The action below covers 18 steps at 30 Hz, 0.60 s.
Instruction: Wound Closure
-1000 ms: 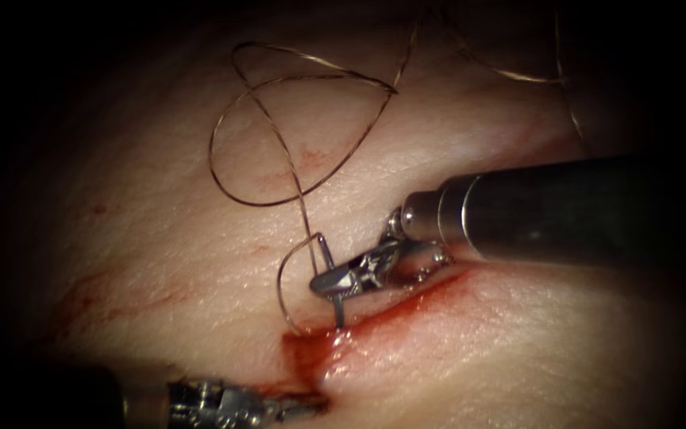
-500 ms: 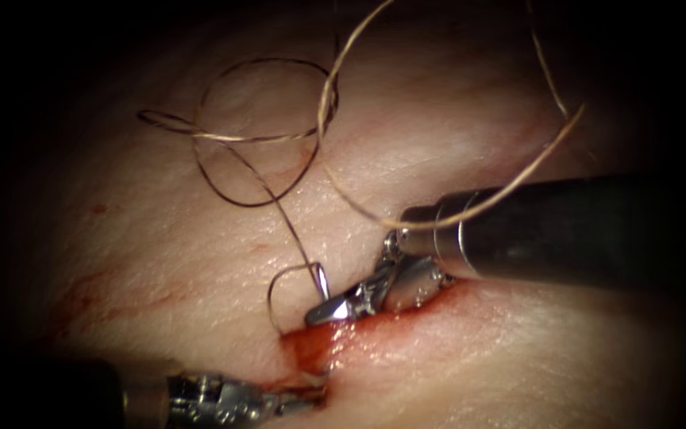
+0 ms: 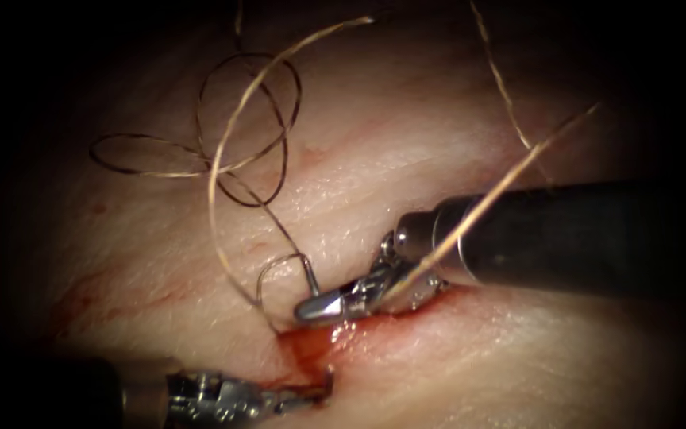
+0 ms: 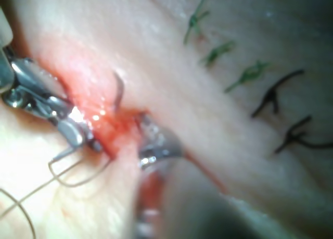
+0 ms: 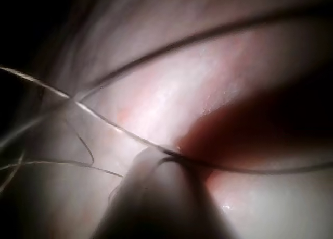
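The right tool (image 3: 319,306) is lying along the upper edge of the cut (image 3: 375,322), its jaws closed on the needle (image 3: 310,274) near the tail end, where the thread (image 3: 224,183) joins. Just above the jaw tips only a short dark stub of the needle is rising; the rest of its curve is going down into the tissue (image 3: 200,262) at the wound edge below the jaws. In the left wrist view a short dark length of needle (image 4: 118,90) is standing up out of the red wound beside the right tool (image 4: 78,132). Up and left of the right tool, the thread is lying in several loose loops on the tissue, and one pale strand is crossing over the tool's shaft. The left tool (image 3: 311,393) is sitting below the right tool, at the lower end of the cut, its tip touching the red fluid (image 3: 307,353); whether its jaws are open or closed cannot be told, and nothing can be made out in them. Beyond the left tool (image 4: 156,148), green and black stitches (image 4: 250,72) are sitting in a row on the tissue.
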Motion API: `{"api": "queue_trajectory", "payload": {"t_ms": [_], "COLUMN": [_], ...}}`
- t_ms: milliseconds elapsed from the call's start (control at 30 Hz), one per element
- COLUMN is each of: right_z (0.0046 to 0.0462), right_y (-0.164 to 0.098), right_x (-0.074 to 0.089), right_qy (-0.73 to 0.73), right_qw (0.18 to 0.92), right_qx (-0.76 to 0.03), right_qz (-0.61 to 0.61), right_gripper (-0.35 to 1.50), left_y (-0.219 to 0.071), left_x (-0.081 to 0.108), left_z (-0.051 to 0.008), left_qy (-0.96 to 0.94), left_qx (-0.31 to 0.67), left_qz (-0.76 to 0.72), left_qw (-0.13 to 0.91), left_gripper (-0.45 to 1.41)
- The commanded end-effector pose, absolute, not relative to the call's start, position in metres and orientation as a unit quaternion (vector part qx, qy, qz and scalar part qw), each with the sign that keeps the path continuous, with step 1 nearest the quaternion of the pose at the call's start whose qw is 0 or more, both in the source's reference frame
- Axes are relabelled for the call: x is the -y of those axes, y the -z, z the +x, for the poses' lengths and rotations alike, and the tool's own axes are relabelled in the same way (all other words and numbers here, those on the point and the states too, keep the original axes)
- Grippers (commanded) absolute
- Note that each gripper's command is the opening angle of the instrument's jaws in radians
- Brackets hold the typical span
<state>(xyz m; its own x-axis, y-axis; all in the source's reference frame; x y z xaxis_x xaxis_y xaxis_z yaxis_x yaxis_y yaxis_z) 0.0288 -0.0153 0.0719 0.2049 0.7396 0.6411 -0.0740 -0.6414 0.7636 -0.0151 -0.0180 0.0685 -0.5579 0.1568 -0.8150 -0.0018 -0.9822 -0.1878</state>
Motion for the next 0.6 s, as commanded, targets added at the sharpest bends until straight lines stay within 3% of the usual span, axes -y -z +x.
{"api": "queue_trajectory", "payload": {"t_ms": [33, 67, 100, 167, 433, 500, 600], "right_z": [0.0295, 0.0296, 0.0296, 0.0298, 0.0302, 0.0304, 0.0302], "right_y": [-0.0723, -0.0725, -0.0725, -0.0727, -0.0732, -0.0735, -0.074], "right_x": [0.0158, 0.0154, 0.0154, 0.0145, 0.0125, 0.0127, 0.0134], "right_qy": [-0.578, -0.561, -0.561, -0.518, -0.398, -0.346, -0.329], "right_qw": [0.356, 0.384, 0.384, 0.44, 0.555, 0.623, 0.66], "right_qx": [-0.247, -0.289, -0.289, -0.363, -0.495, -0.5, -0.479], "right_qz": [0.692, 0.674, 0.674, 0.638, 0.537, 0.491, 0.476], "right_gripper": [1.09, 1.26, 1.26, 1.4, 1.3, 1.3, 1.3], "left_y": [-0.069, -0.069, -0.069, -0.069, -0.069, -0.069, -0.0689], "left_x": [0.0186, 0.0186, 0.0186, 0.0187, 0.0187, 0.0187, 0.0187], "left_z": [-0.0157, -0.0157, -0.0157, -0.0157, -0.0157, -0.0157, -0.0157], "left_qy": [-0.878, -0.878, -0.878, -0.878, -0.878, -0.878, -0.878], "left_qx": [0.084, 0.084, 0.084, 0.084, 0.084, 0.084, 0.085], "left_qz": [-0.469, -0.469, -0.469, -0.469, -0.469, -0.469, -0.469], "left_qw": [0.046, 0.046, 0.046, 0.046, 0.046, 0.046, 0.046], "left_gripper": [-0.45, -0.45, -0.45, -0.45, -0.45, -0.45, -0.45]}}
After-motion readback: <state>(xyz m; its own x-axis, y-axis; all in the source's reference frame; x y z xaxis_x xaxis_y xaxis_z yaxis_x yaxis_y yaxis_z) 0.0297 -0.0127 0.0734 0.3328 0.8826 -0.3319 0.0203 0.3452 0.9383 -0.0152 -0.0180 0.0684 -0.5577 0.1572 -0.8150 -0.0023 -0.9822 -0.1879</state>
